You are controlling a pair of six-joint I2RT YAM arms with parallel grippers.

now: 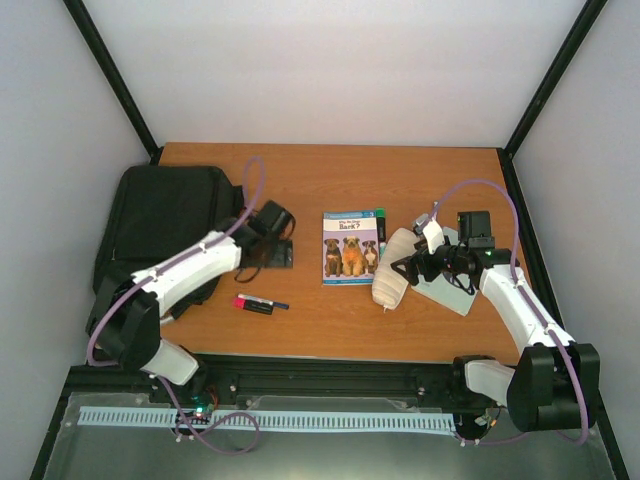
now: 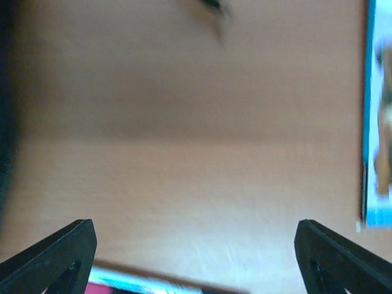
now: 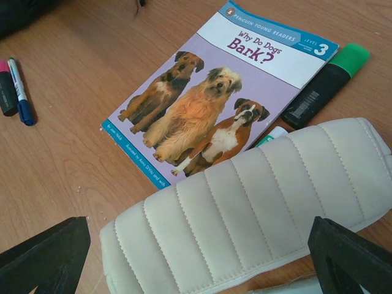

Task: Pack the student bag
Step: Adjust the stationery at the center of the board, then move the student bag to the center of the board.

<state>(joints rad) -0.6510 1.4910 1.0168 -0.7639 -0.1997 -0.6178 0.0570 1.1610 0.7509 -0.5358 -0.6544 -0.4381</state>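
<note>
Right gripper [image 3: 196,257], jaws wide and empty, hovers over the cream ribbed fabric pencil pouch [image 3: 245,202] and should probably turn to pinch its narrower width before crossing to the large black fabric backpack [image 1: 160,215] at far left, beside the open left gripper [image 2: 196,251].

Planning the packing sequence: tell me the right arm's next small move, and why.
Probably lower the right tool onto the cream ribbed fabric pencil pouch and close on it. The tool hangs open over the pouch, holding nothing, while the large black fabric backpack lies off to the left, the pouch not yet in it.
</note>
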